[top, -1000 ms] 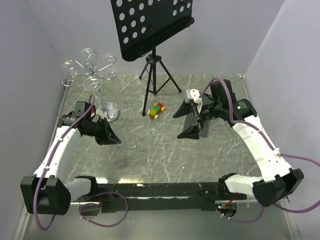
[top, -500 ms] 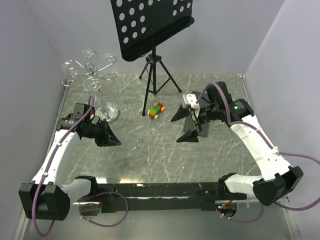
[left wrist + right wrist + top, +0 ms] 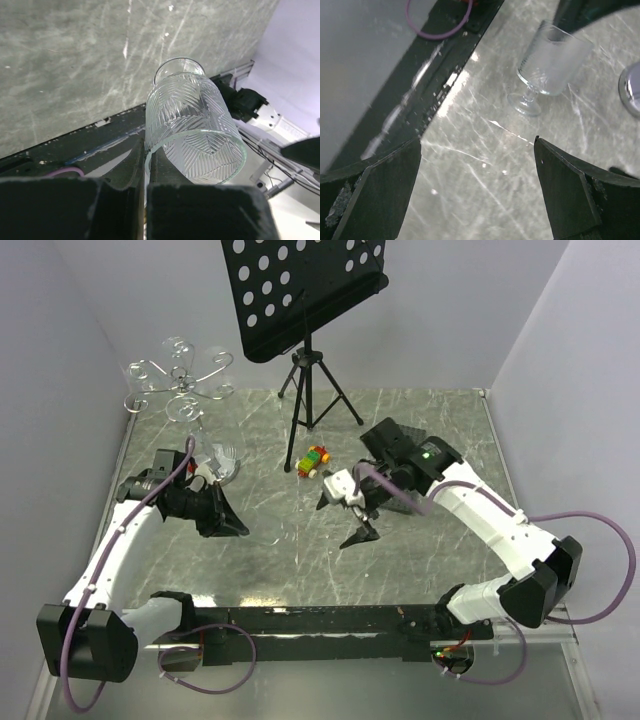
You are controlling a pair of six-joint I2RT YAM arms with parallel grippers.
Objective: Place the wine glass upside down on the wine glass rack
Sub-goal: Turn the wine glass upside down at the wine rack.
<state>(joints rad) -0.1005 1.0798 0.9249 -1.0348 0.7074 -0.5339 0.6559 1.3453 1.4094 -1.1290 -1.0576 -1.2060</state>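
Observation:
The wine glass (image 3: 192,125) is clear with a cut pattern. My left gripper (image 3: 146,160) is shut on its rim, one finger inside the bowl and one outside. In the right wrist view the wine glass (image 3: 547,65) is held tilted in the air, its foot clear of the table. From above, my left gripper (image 3: 235,523) is at the left-centre and the glass shows only faintly beside it. The chrome wine glass rack (image 3: 180,385) stands at the back left, its round base (image 3: 225,462) behind the left arm. My right gripper (image 3: 343,520) is open and empty, right of the glass, and the right gripper (image 3: 478,142) faces it.
A black perforated music stand (image 3: 305,300) on a tripod (image 3: 312,390) stands at the back centre. A small colourful toy car (image 3: 313,460) lies just behind my right gripper. White walls close three sides, and a black rail (image 3: 330,620) runs along the near edge.
My right arm has swung left and nearer, bringing its open gripper from mid-right to the table's centre beside the glass. The left gripper with the glass has hardly moved.

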